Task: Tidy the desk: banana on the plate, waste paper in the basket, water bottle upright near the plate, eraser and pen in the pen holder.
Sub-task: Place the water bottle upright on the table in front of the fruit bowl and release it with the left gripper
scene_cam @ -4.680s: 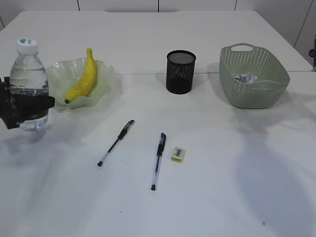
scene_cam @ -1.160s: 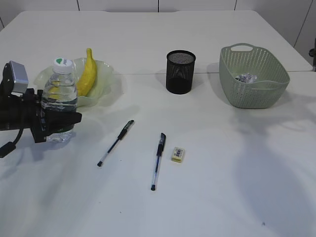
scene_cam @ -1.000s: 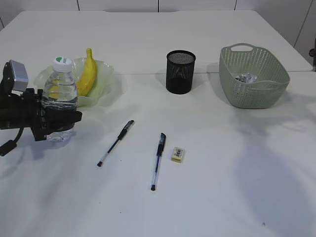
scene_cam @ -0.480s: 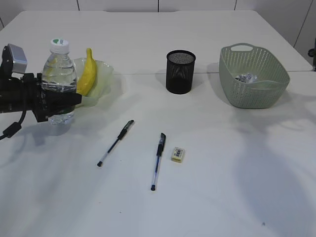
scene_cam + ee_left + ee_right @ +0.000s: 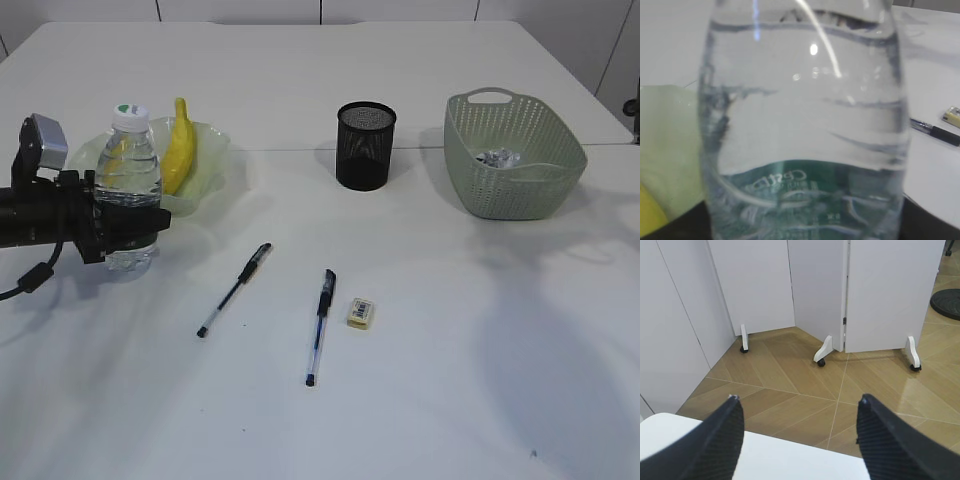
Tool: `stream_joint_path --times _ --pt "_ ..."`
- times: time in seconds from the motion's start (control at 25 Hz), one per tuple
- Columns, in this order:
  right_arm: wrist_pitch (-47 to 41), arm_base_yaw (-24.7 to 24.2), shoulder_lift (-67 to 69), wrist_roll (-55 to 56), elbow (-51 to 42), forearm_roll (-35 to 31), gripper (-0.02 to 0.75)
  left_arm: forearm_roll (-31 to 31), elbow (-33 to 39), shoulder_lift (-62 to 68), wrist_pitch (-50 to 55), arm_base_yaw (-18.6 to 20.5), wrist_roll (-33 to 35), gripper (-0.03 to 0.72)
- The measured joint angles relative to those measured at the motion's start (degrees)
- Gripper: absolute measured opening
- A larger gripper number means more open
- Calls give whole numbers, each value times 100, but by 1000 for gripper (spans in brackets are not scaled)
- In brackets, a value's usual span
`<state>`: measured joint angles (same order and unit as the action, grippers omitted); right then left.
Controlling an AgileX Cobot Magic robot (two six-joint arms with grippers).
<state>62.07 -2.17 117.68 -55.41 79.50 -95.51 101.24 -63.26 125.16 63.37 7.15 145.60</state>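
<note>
My left gripper (image 5: 128, 222) is shut on the clear water bottle (image 5: 128, 185), which stands upright with its white cap up, just in front of the plate's left side. The bottle (image 5: 805, 125) fills the left wrist view. The yellow banana (image 5: 178, 150) lies on the pale green plate (image 5: 212, 160). Two pens (image 5: 235, 289) (image 5: 320, 325) and a yellow eraser (image 5: 361, 312) lie on the table. The black mesh pen holder (image 5: 366, 145) stands at mid-back. Crumpled waste paper (image 5: 497, 157) lies in the green basket (image 5: 515, 190). My right gripper (image 5: 797, 407) is open and empty, off the table's edge.
The white table (image 5: 450, 350) has a seam across it behind the pen holder. The right arm does not show in the exterior view. Its wrist view looks past the table's edge at a wooden floor (image 5: 805, 390) and white partitions on castors.
The left gripper lifted the bottle, then brought it down again, a little further right and closer to the plate. Pens, eraser, basket and right gripper have not moved.
</note>
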Motion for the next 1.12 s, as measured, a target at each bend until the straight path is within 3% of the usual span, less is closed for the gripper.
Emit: stream_joint_path --times 0.6,1.12 --pt "-10 0 0 0 0 0 528 0 0 5 0 -13 16 379" --pt "-21 0 0 -11 0 0 528 0 0 51 0 -34 602 379"
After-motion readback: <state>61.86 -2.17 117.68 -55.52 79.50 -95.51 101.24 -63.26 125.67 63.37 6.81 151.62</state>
